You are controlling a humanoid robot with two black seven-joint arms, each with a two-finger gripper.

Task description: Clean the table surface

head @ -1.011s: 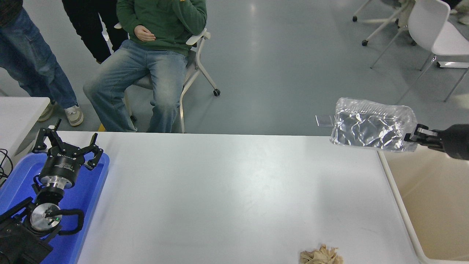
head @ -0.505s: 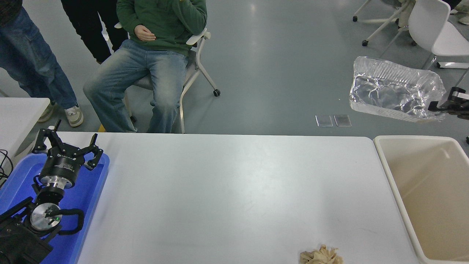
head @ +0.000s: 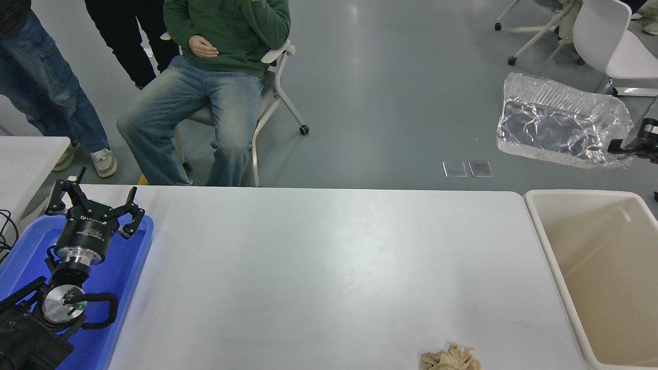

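White table surface [head: 318, 267], nearly bare, one crumpled tan wad [head: 451, 358] at its near edge; right gripper [head: 624, 146], jaws clamped on foil tray [head: 560, 128], high beyond cream bin [head: 545, 231]; disposal underway, tray raised; left gripper [head: 95, 205], splayed open, parked.

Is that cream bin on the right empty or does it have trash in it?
Empty, as far as it shows: the cream bin has only bare walls and floor in view. The foil tray hangs above it in the right gripper, not inside.
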